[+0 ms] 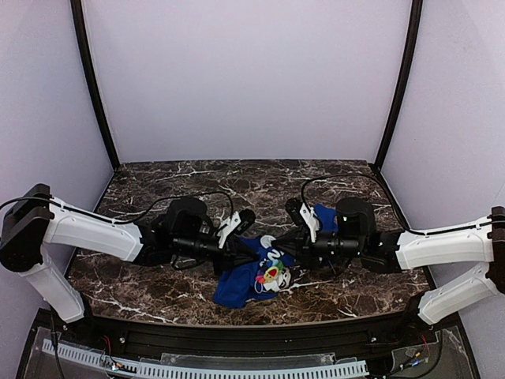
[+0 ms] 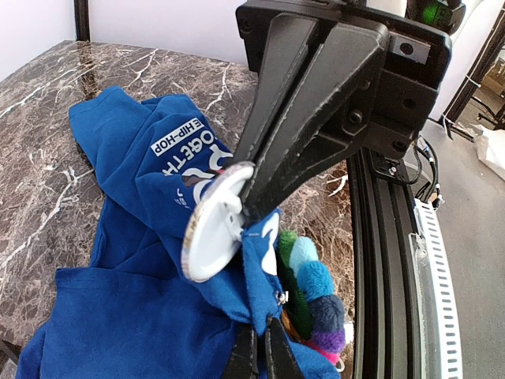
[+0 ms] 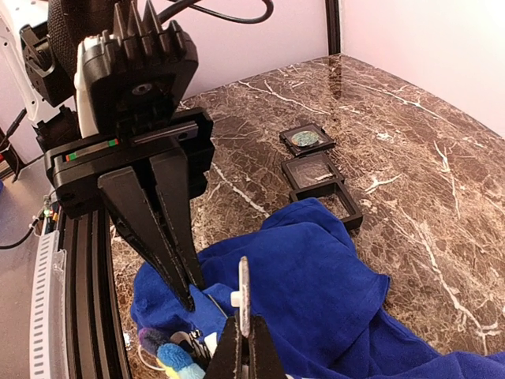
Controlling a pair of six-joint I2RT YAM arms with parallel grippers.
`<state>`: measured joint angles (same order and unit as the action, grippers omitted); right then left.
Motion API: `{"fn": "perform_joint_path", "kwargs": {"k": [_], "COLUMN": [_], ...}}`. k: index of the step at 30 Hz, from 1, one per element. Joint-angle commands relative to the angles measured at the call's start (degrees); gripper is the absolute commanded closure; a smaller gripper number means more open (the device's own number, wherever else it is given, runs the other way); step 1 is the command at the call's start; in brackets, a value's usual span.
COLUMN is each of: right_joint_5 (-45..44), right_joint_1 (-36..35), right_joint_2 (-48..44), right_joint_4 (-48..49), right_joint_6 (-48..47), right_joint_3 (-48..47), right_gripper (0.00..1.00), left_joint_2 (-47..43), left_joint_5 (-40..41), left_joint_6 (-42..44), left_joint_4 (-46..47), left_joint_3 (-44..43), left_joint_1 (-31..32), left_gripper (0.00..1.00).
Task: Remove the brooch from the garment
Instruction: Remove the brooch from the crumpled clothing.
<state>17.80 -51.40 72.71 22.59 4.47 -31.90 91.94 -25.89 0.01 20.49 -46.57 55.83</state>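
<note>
Pinching garment (image 2: pixel 118 316), left hand (image 2: pixel 259 335); disc (image 2: pixel 211 230), right hand (image 3: pixel 244 330)

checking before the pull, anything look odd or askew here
Nothing spilled or broken. The blue garment is bunched in a heap, pinched by the left gripper, and the right gripper clamps a white disc tilted on edge beside the brooch.

1. A garment (image 2: pixel 118 316) fold hides part of the brooch (image 2: pixel 309 286) in the left wrist view; the right wrist view's bottom edge cuts it off.
2. The disc (image 3: pixel 243 288) stands edge-on to the right wrist camera, so neither face shows there.
3. From the top, the brooch's details are too small to tell.
4. The farthest tray (image 3: pixel 307 140) holds something round, too small to name.
</note>
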Motion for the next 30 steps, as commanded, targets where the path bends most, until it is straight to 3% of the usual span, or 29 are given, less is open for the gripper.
{"fn": "perform_joint_path", "kwargs": {"k": [1,22,30], "right_joint_5": [-3.4,-9.1,-17.6], "right_joint_1": [-0.4,-0.6,-0.5], "right_joint_2": [-1.0,-1.4,-7.0], "right_joint_4": [-0.8,-2.6,-4.8], "right_joint_6": [-1.2,0.6,4.6], "right_joint_3": [0.7,3.9,4.1], "right_gripper": [1.00,1.00,1.00], "left_joint_2": [-0.9,-4.5,-3.9], "left_joint_5": [-0.5,2.9,-0.1], "left_joint_6": [0.3,0.8,1.0], "left_joint_4": [0.3,3.4,4.2], "left_joint_3": [-0.3,0.5,1.6], "left_joint_1": [0.2,0.3,0.6], "left_gripper": [0.99,0.99,0.99]}}
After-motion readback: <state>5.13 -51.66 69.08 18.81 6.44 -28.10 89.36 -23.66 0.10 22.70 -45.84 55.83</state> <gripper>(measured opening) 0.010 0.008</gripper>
